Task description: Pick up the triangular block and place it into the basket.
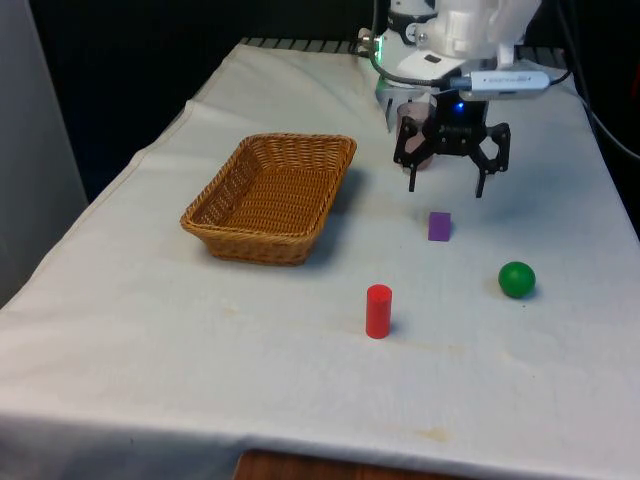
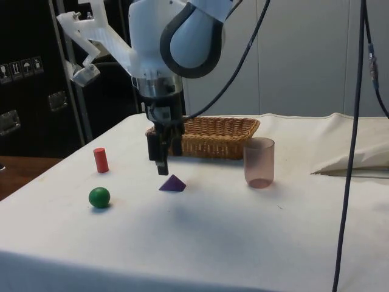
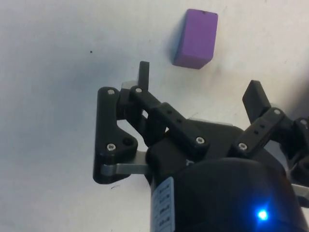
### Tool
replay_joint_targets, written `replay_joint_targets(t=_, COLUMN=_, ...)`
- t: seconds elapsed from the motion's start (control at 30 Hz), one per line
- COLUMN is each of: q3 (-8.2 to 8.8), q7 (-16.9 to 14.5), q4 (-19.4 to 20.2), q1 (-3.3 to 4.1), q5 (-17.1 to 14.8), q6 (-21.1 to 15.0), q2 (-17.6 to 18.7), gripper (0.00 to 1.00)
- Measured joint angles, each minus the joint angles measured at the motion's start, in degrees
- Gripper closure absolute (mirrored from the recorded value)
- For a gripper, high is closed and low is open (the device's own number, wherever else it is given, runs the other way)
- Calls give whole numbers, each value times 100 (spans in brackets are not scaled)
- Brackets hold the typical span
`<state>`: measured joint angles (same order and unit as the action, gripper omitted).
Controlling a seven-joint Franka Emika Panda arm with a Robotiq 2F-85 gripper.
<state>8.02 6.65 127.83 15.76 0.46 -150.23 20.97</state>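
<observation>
white rounded arm [image 2: 182, 36] with grey joint ring, black cables, black screw-studded pincer [image 1: 446, 185]

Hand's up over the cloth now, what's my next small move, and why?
Probably ease the hand forward and down over the purple triangular block. The hand hangs open above the cloth, and in the wrist view the block lies ahead of the fingertips, not between them.

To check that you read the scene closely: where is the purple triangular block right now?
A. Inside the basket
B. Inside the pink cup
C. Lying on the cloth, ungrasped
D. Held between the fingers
C. The purple triangular block rests on the white cloth below the open gripper, apart from the basket.
</observation>
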Motion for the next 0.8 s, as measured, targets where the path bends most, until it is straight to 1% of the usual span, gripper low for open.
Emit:
replay_joint_targets(t=0.3, q3=11, q7=-29, q4=-40, q1=-6, q5=0, q6=-74, q2=138, gripper=0)
replay_joint_targets(t=0.63, q3=17, q7=-29, q4=-172, q1=-11, q5=0, q6=-97, q2=332, gripper=0)
replay_joint_targets(t=0.8, q3=17, q7=-29, q4=-172, q1=-23, q5=0, q6=-229, q2=447, gripper=0)
